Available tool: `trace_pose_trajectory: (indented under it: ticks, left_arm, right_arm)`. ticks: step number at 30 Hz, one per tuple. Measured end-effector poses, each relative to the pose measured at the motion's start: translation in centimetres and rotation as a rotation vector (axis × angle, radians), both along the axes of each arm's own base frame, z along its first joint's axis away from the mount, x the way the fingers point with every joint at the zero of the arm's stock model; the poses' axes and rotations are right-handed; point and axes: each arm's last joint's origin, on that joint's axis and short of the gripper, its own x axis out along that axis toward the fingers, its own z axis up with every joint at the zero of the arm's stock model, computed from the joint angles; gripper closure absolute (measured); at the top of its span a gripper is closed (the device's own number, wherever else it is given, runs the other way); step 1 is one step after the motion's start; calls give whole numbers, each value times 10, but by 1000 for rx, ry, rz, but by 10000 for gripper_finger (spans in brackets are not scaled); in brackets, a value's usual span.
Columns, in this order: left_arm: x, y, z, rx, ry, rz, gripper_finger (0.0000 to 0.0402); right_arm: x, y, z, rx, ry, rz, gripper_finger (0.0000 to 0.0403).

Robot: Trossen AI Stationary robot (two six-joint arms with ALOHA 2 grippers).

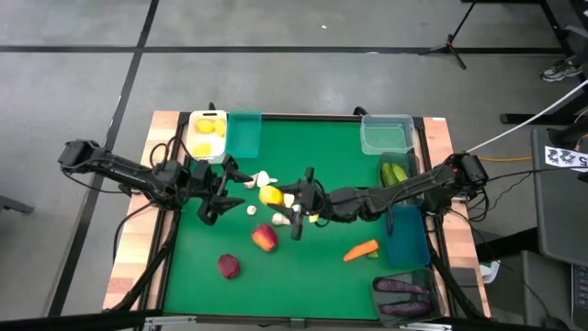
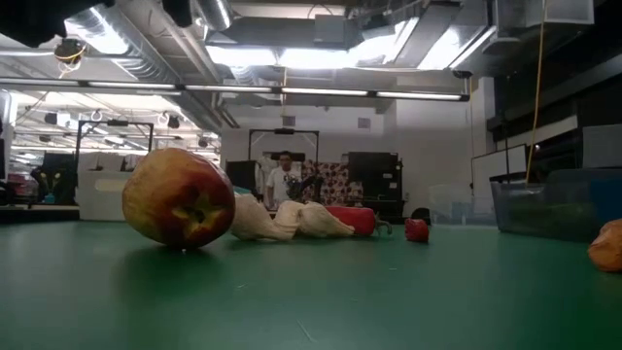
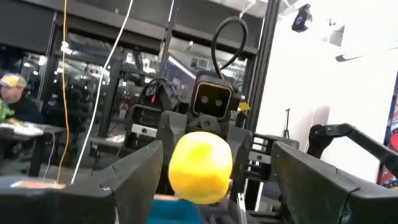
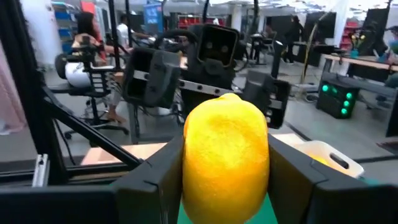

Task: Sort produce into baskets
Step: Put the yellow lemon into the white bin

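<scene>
My right gripper (image 1: 276, 196) is shut on a yellow lemon (image 4: 225, 165) above the middle of the green table. My left gripper (image 1: 227, 191) stands open to the lemon's left and faces it. Its two fingers (image 3: 134, 180) frame the lemon (image 3: 200, 165) from a distance without touching it. A red apple (image 1: 265, 237), a darker apple (image 1: 229, 267), an orange carrot (image 1: 360, 249) and white garlic bulbs (image 1: 262, 179) lie loose on the table. The white basket (image 1: 196, 147) at the far left holds lemons, beside the teal basket (image 1: 243, 134). My right gripper pinches the lemon by its two opposite sides (image 4: 190, 168) between its two fingers. The fingers come level from the table's right side. The lemon is lifted clear of the table.
A clear basket (image 1: 386, 134) stands at the far right, with green cucumbers (image 1: 395, 175) just in front of it. A blue basket (image 1: 406, 237) and a dark grey one with eggplants (image 1: 404, 296) line the right edge. People are in the room beyond the table.
</scene>
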Motion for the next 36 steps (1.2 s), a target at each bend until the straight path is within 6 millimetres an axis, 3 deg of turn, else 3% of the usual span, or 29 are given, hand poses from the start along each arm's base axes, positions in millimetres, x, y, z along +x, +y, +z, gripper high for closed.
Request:
trace_pose_trajectory:
  ticks: [25,36]
  left_arm:
    - [29,-3,-19,7,-74,58,106]
    - [31,-3,-12,-9,-101,82,106]
  right_arm:
    - [2,-4,2,-15,-15,29,219]
    - [2,-3,4,-10,-42,55,219]
